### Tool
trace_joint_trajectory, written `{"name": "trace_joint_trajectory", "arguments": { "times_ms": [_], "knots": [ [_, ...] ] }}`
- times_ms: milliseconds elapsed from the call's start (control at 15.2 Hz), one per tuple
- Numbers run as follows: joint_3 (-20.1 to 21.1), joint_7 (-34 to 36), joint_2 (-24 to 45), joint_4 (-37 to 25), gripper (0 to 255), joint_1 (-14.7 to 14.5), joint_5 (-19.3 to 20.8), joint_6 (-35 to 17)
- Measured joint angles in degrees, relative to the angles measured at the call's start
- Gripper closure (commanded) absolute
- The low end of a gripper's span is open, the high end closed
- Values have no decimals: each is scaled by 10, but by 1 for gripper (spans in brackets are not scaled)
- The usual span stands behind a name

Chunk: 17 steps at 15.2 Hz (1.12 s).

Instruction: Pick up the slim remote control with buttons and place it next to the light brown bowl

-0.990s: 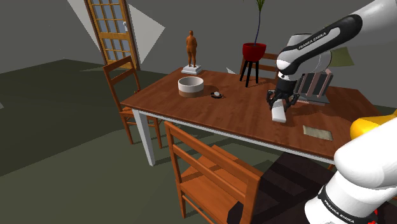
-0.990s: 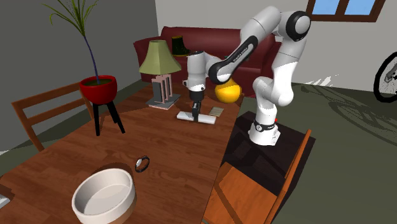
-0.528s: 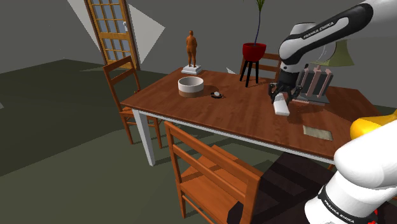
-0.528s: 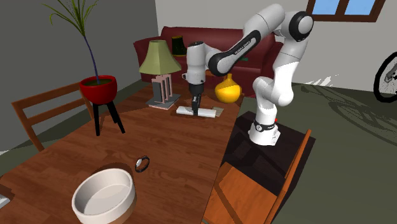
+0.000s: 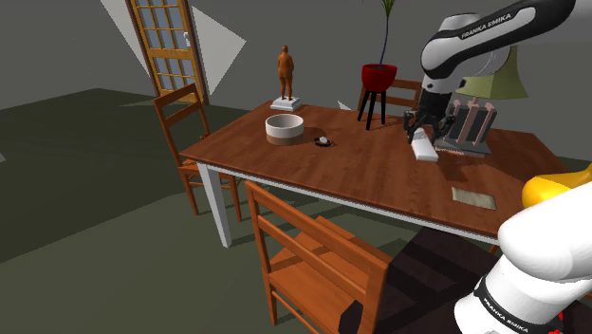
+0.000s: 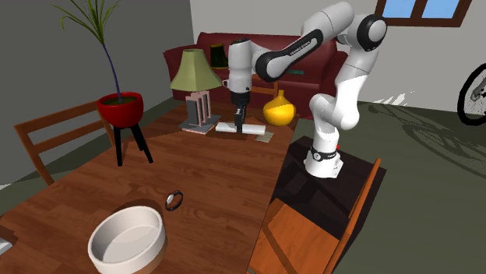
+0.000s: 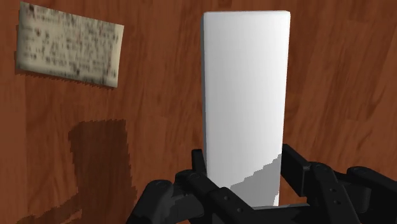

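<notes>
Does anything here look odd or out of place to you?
Only the remote: it is a plain white slab with no buttons showing, clasped in the gripper over the table. Nothing looks spilled or toppled.

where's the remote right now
Clasped in the claw, the white remote hangs above the table at the shoulder view's right, beside the lamp base.

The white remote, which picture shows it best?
The wrist view. There the remote is big and close, a plain white slab clasped by the gripper. In the shoulder view it is a small white shape under the gripper; in the second exterior view, a thin white bar.
</notes>
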<state>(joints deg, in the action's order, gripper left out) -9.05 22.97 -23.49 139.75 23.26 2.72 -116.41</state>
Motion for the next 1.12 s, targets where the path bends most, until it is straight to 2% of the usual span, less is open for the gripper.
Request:
{"name": "trace_joint_trajectory", "arguments": {
  "times_ms": [462, 1122],
  "knots": [
    [5, 5, -4, -46, 255, -3, -3, 49],
    [35, 49, 192, -242, 255, -36, -35, 51]
  ]
}}
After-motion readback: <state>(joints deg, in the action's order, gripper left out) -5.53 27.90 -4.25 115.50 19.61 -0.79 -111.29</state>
